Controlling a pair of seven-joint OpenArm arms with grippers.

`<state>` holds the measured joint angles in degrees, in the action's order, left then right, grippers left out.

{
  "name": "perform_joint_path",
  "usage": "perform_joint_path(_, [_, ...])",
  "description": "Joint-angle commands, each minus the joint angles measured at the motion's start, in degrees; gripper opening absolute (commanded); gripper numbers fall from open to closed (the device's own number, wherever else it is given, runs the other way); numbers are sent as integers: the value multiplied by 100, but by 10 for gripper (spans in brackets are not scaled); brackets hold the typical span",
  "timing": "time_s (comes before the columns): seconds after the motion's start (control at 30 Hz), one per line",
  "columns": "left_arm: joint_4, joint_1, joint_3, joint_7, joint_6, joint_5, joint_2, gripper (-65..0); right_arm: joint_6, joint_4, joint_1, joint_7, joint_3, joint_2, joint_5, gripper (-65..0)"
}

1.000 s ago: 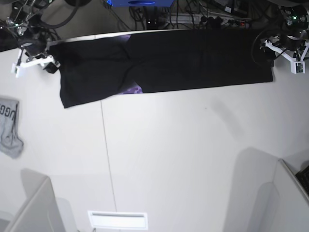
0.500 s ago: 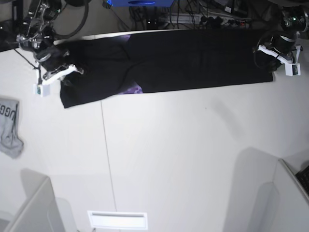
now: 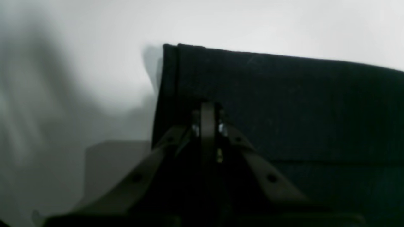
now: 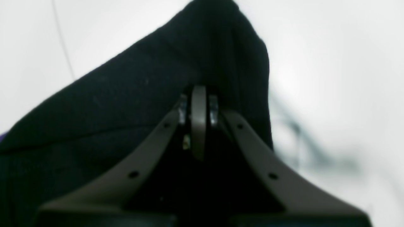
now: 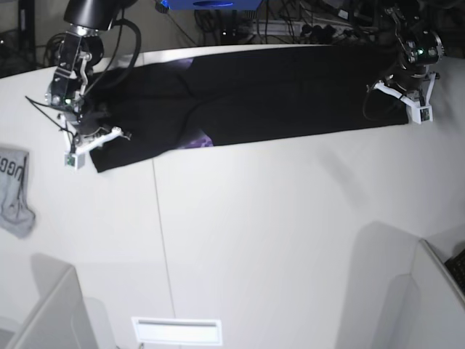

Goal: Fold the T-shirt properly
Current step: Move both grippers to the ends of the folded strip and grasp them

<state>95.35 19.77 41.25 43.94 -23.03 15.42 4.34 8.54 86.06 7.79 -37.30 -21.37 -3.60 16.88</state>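
Note:
The black T-shirt (image 5: 290, 87) lies as a long folded strip along the far side of the white table (image 5: 276, 218), with a bit of purple print (image 5: 197, 138) showing at its near edge. My right gripper (image 5: 96, 137) is at the strip's left end and is shut on the black cloth (image 4: 126, 94), which bunches up around the joined fingertips (image 4: 199, 104). My left gripper (image 5: 398, 98) is at the strip's right end. Its jaws are closed on the cloth near the shirt's corner (image 3: 284, 94).
A small grey cloth with lettering (image 5: 14, 189) hangs at the table's left edge. A white slotted plate (image 5: 176, 331) sits at the front edge. Grey panels stand at the front left (image 5: 51, 313) and front right (image 5: 414, 291). Cables (image 5: 290, 29) lie behind the table.
Both grippers came in from beside the shirt's ends onto the cloth and shut on it. The left end of the strip has shifted slightly toward the front.

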Motion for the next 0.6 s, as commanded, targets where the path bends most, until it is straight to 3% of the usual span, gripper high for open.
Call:
perform_joint_path(0.0, [52,-82,28,-91,-5,-8,72,-650,-49,-48,-28,-20,-13,-32,-146,-650])
perform_joint_path(0.17, [-194,-452,28,-82,4,-8,89,-650,-673,-215,-282,130,-13,-32,-216,-650])
perform_joint_path(0.4, [-291,-874,28,-38,4,-8,116,-650,-673,-74,-441,95,-4,-32,-207,-650])
perform_joint_path(0.57, [324,-900,28,-38,4,36,116,-650,-621,717,-335,95,40,4,-207,-650])
